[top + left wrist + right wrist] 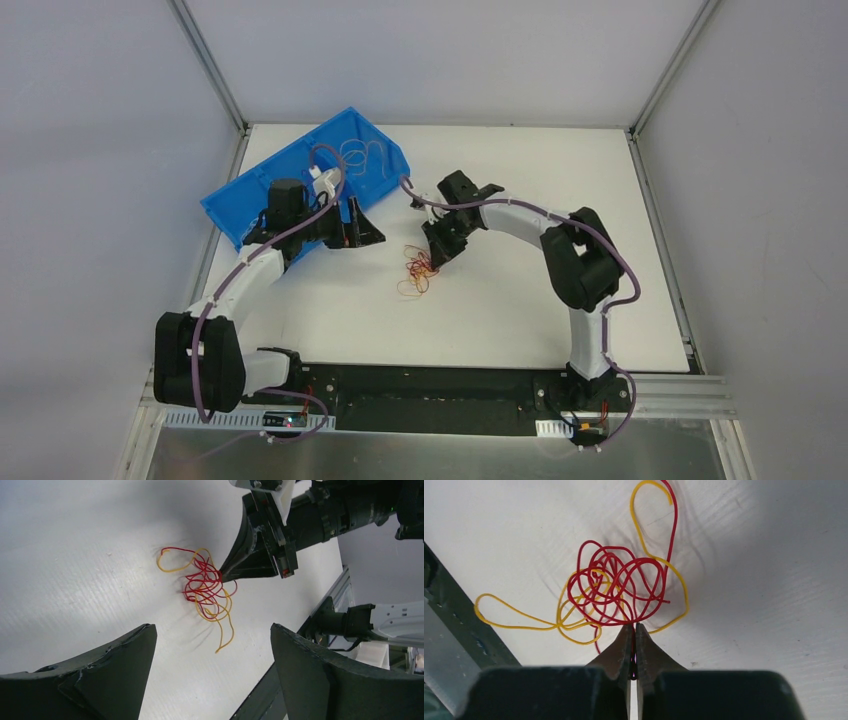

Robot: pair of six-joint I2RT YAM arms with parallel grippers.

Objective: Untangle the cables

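Observation:
A tangle of thin red and orange-yellow cables [415, 270] lies on the white table; it also shows in the left wrist view [207, 587] and the right wrist view [616, 592]. My right gripper [633, 626] is shut on a red cable at the right edge of the tangle; it shows in the top view [432, 255] and from the left wrist [222, 571]. My left gripper [212, 635] is open and empty, above the table, left of the tangle, by the blue bin [240, 205]. Pale thin wires [362, 155] lie inside the bin.
The blue bin stands tilted at the back left of the table [520, 320]. A black rail [420, 385] runs along the near edge between the arm bases. Grey walls enclose the table on three sides.

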